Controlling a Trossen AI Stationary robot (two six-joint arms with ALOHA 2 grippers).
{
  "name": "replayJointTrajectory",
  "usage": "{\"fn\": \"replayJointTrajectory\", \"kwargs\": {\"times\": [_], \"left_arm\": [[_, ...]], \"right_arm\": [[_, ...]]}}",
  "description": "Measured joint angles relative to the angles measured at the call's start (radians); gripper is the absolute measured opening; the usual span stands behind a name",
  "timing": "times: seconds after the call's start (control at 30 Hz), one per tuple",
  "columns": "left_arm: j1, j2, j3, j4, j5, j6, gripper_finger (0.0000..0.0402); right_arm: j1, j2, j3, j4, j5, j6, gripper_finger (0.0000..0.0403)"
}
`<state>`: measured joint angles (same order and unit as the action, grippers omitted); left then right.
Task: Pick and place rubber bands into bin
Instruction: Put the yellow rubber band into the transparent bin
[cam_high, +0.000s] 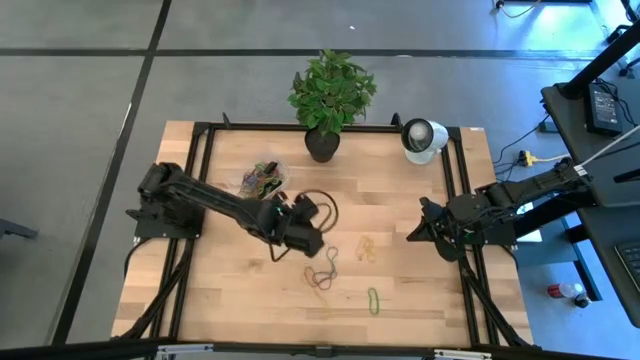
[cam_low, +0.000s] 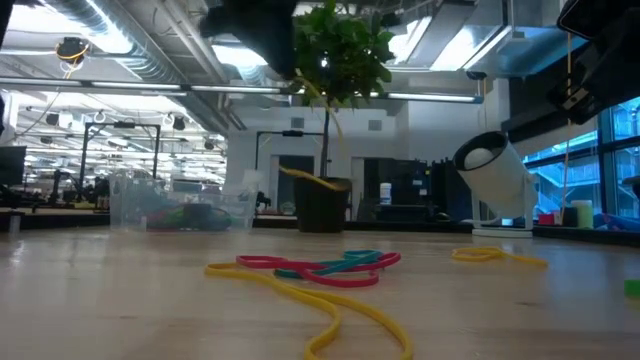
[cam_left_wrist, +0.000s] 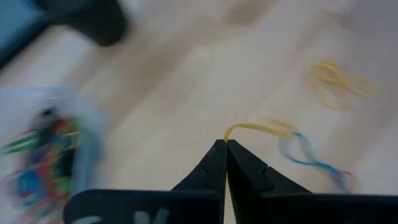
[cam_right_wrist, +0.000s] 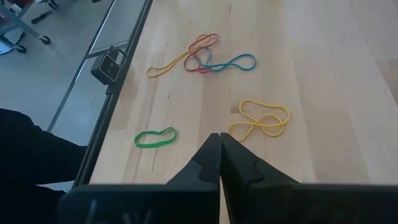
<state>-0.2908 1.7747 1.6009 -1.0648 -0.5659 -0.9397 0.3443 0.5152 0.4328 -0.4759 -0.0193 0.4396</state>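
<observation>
1. Left gripper – fingers pressed together, a yellow band nipped at the very tips in the left wrist view. High view puts it at frame centre, just left of the loose bands. Low view shows a yellow strand hanging from the top of frame, so the band looks lifted clear of the wood.
2. Right gripper – fingers fully closed, nothing between them. Parked at right of the high view, near the table's edge.
3. Bin – upper centre-left in the high view, just left of the black plant pot. Already holds a tangle of coloured bands. Near the left gripper, up and to its left.
4. Bands left on the table: red/blue/yellow tangle upper centre of the right wrist view, doubled yellow loop right of centre, green loop lower left. All lying flat.
5. Handling, judged: near weightless, limp, stretchy, grippy rubber. No breakage risk. Will dangle and swing under the tips; a tip-only pinch could slip or snap back if stretched.
6. Where to grab: pinch a single strand, best where it lifts off the wood or at a loop end – fingertips need to scrape the surface for flat ones. Tangle likely to come up as a clump; take the crossing point.
</observation>
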Motion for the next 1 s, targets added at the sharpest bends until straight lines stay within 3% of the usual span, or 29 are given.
{"fn": "replayJointTrajectory", "kwargs": {"times": [0.33,0.5,0.63,0.83,1.0], "left_arm": [[0.104,-0.158,-0.001,-0.372,-0.095,-0.033,0.0002],[0.203,-0.247,-0.081,-0.441,-0.116,0.010,0.0002],[0.308,-0.334,-0.214,-0.359,-0.091,0.140,0.0002],[0.488,-0.478,-0.484,-0.028,0.026,0.414,0.0002],[0.647,-0.527,-0.666,0.196,0.155,0.579,0.0002]], "right_arm": [[0.000,0.000,0.000,0.010,0.128,0.076,0.0005],[0.000,0.002,0.000,0.017,0.191,0.133,0.0005],[0.000,0.004,0.000,0.040,0.267,0.186,0.0005],[0.000,0.023,0.001,0.133,0.359,0.214,0.0005],[-0.001,0.050,0.002,0.213,0.433,0.215,0.0005]]}}
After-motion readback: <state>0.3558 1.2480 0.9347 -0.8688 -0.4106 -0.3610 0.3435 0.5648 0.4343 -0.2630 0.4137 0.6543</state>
